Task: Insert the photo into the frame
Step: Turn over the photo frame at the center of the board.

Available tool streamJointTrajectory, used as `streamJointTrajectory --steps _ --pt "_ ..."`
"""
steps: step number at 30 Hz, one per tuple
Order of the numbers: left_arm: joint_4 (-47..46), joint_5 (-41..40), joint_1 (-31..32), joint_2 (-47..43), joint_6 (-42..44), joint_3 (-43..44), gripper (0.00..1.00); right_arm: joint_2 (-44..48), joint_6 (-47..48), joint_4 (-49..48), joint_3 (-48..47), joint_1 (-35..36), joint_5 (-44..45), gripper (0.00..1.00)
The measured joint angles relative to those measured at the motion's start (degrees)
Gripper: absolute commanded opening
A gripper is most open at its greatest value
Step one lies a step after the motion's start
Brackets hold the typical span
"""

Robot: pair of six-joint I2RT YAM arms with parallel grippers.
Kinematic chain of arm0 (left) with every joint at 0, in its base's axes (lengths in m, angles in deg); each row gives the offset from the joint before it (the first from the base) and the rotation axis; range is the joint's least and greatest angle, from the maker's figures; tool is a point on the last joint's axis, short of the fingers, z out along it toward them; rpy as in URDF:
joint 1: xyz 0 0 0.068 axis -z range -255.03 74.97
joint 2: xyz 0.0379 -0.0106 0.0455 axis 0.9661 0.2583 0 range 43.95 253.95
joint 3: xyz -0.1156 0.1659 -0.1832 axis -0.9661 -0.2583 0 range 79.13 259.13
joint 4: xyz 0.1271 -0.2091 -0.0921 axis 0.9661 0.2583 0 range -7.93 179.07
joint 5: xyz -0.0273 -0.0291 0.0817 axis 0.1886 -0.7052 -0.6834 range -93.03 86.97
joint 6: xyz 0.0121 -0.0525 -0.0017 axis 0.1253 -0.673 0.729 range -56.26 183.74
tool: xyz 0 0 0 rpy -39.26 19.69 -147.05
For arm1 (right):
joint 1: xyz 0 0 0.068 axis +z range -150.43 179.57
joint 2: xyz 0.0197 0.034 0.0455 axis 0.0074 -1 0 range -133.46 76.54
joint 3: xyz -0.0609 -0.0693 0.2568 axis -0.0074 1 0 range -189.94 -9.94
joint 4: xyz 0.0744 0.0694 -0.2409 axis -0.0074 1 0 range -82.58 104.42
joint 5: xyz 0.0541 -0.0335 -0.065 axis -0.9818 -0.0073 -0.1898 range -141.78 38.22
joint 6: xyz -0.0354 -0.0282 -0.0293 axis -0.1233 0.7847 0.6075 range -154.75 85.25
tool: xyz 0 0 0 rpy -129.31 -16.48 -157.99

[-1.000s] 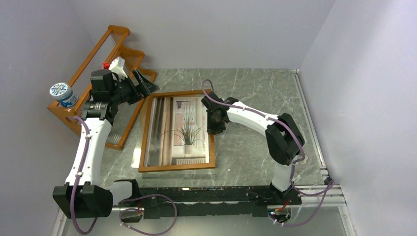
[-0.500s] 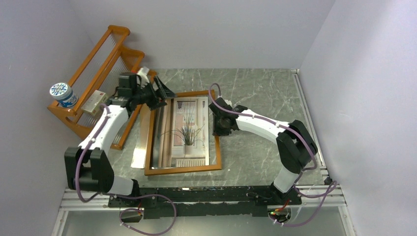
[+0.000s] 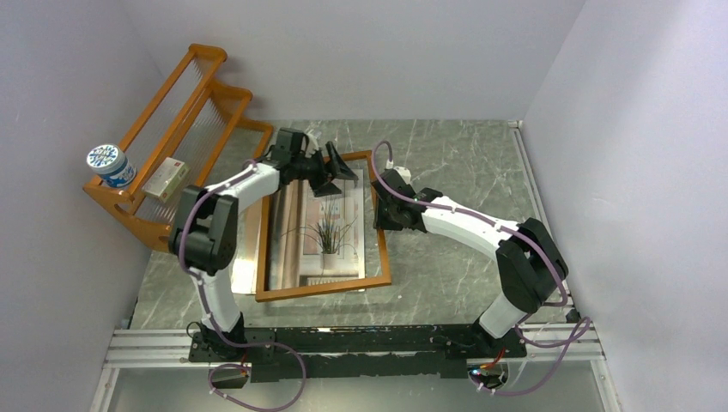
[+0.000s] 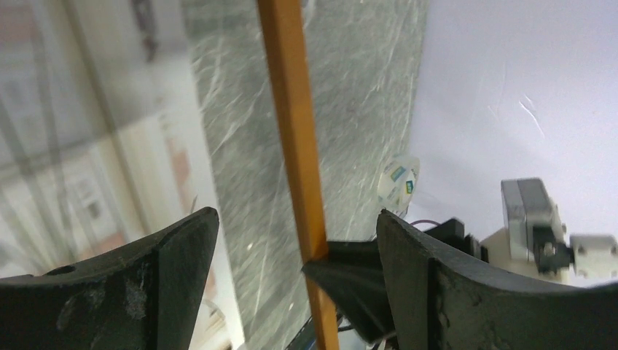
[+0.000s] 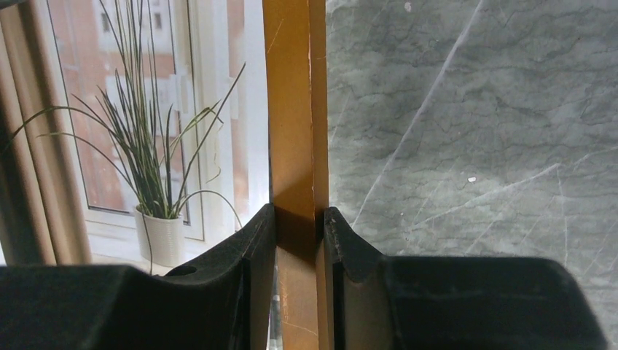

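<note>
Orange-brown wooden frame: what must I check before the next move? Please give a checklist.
1. Right gripper shut on the thin orange-brown wooden frame, at its side rail: ok.
2. Left gripper open, a frame rail ahead of its fingers: ok.
3. Paper photo of a potted plant shows inside the frame: ok.
4. Photo seated flat in the frame: cannot tell.
5. Frame resting on the grey marble table: no, the held side is lifted.

We see a grey table top (image 3: pixel 464 146) that looks like stone, with thin white lines in it. Pale purple walls (image 3: pixel 360 51) stand around it. By the left wall is an orange wooden rack (image 3: pixel 209 53), with a blue and white tub (image 3: pixel 110 165) and a small box (image 3: pixel 166 180) on it. The light is soft.
</note>
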Motion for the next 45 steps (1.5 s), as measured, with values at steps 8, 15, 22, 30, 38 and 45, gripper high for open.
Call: streamJointTrajectory --steps 8,15,22,30,38,45 --pt "-0.55 -1.53 5.14 12.2 -1.42 10.43 0.89 0.07 0.11 -2.51 2.54 -0.09 -0.09 0.15" --pt "2.58 -3.06 7.85 17.86 -1.53 15.02 0.74 1.07 0.07 -3.89 4.17 -0.15 -0.72 0.15" --pt "2.64 -2.27 8.68 19.65 -1.4 15.54 0.56 3.48 0.55 -5.07 6.51 -0.52 -2.03 0.17" --pt "1.9 0.59 8.5 19.74 -1.42 16.76 0.21 5.05 1.68 -6.47 8.13 -0.68 -4.37 0.2" --pt "2.8 2.05 8.76 19.76 -1.57 18.45 0.03 6.14 0.94 -6.71 8.52 -1.16 -5.9 0.58" --pt "6.25 1.51 8.68 19.17 -1.16 18.45 0.03 13.73 0.42 -8.15 8.9 -5.86 -10.4 0.87"
